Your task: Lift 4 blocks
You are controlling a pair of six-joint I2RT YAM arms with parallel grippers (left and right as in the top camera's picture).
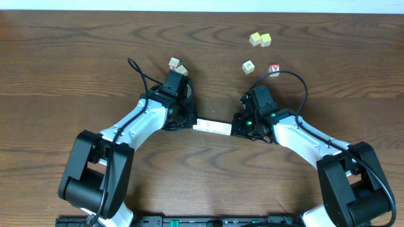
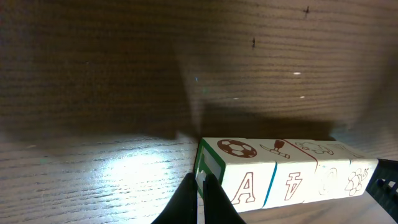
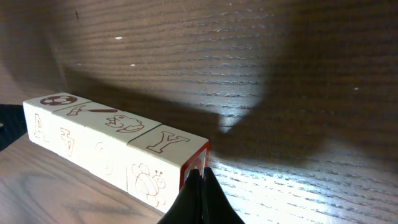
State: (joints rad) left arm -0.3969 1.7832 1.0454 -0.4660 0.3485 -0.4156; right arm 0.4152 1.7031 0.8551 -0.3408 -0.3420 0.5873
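The blocks [image 1: 211, 127] form a short pale bar that lies left to right on the wooden table [image 1: 76, 50], near its middle and between the two arms.

In the left wrist view, the side face of the bar's left end block reads "A" in brown. The next block carries a "4". The two blocks beyond it show a faint round print and an insect. Along the top faces run a football, a small red-brown tool and a faint animal.

In the right wrist view, the top of the right end block reads "Y", and an insect is drawn on its side. The letters on the sides of the farther blocks are too faint to read.

The left gripper [image 1: 191, 123] has its fingers [image 2: 185, 202] pressed together with nothing between them. Their tips meet the green-edged left end face of the bar. The right gripper [image 1: 235, 129] is closed the same way, its tips against the red-edged right end face. The bar is thus pinched end to end between the two closed grippers. Whether it rests on the table or hangs just above it cannot be told.

Loose cubes lie on the far side of the bar:
- a touching pair [image 1: 178, 65] just beyond the left gripper
- a pale cube [image 1: 249, 66] beside a red-faced cube [image 1: 274, 69] beyond the right gripper
- two yellow-tinted cubes [image 1: 260, 40] farther still

Their prints are too small to read.
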